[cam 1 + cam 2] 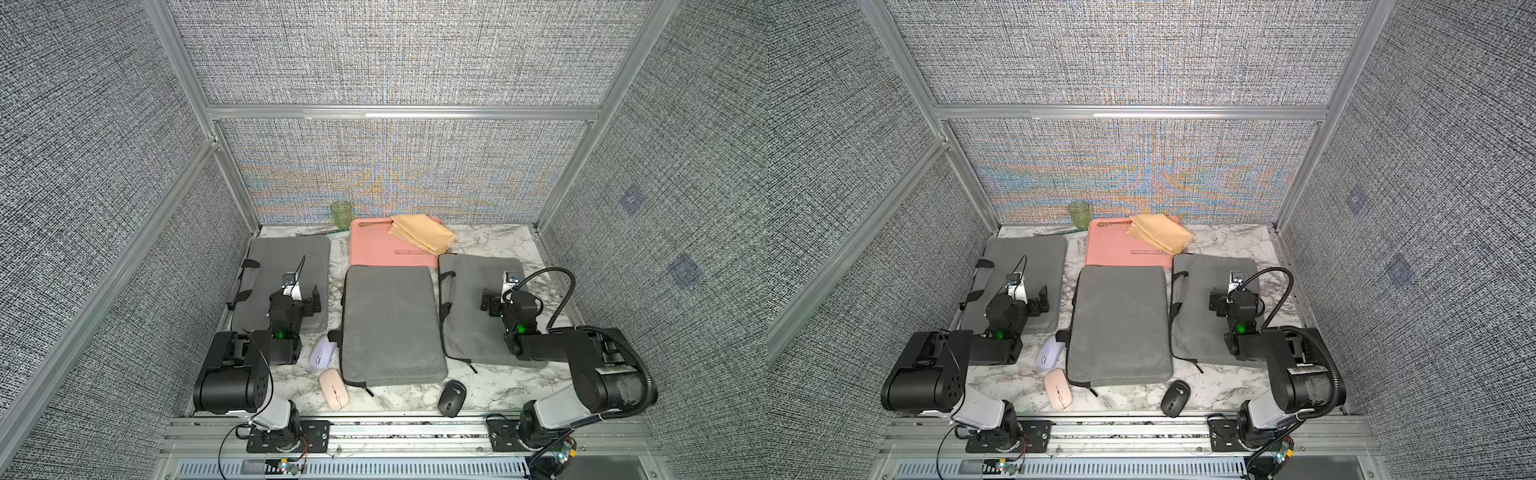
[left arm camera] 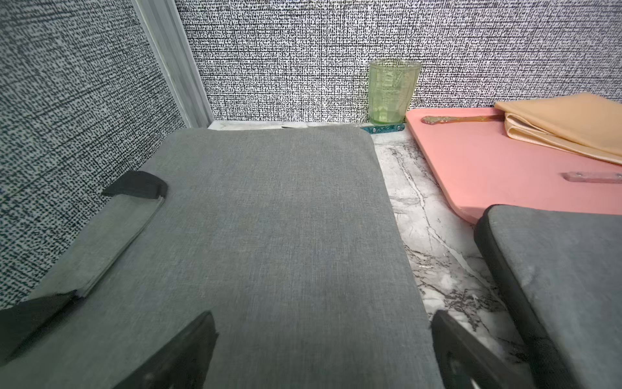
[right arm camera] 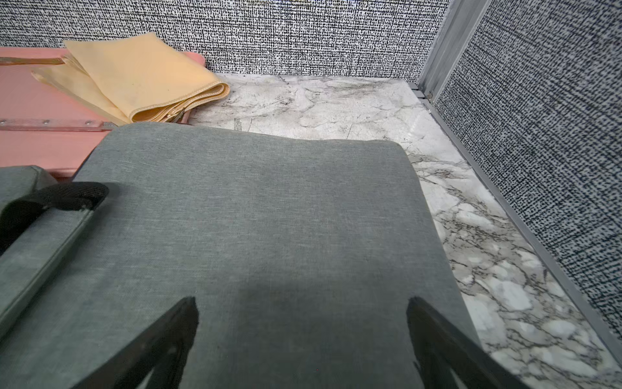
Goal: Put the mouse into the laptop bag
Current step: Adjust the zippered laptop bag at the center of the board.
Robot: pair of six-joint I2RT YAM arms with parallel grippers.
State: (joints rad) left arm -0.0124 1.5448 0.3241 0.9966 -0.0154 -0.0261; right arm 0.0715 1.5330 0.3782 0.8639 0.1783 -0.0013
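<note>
Three mice lie near the table's front: a lilac mouse (image 1: 322, 353) (image 1: 1049, 353) against the middle bag's left edge, a pink mouse (image 1: 333, 388) (image 1: 1057, 389) just in front of it, and a black mouse (image 1: 452, 398) (image 1: 1175, 398) to the right. Three grey laptop bags lie flat: left (image 1: 286, 266) (image 2: 269, 219), middle (image 1: 390, 328) (image 1: 1121, 328), right (image 1: 473, 332) (image 3: 252, 219). My left gripper (image 1: 293, 293) (image 2: 323, 323) hovers open over the left bag. Over the right bag my right gripper (image 1: 508, 292) (image 3: 302, 304) hangs open and empty.
A pink flat pad (image 1: 374, 249) (image 2: 471, 168) at the back carries a folded yellow cloth (image 1: 422, 232) (image 3: 141, 77), a spoon (image 2: 457, 119) and a clear ruler. A green glass (image 1: 341, 214) (image 2: 392, 91) stands by the back wall. Textured walls enclose three sides.
</note>
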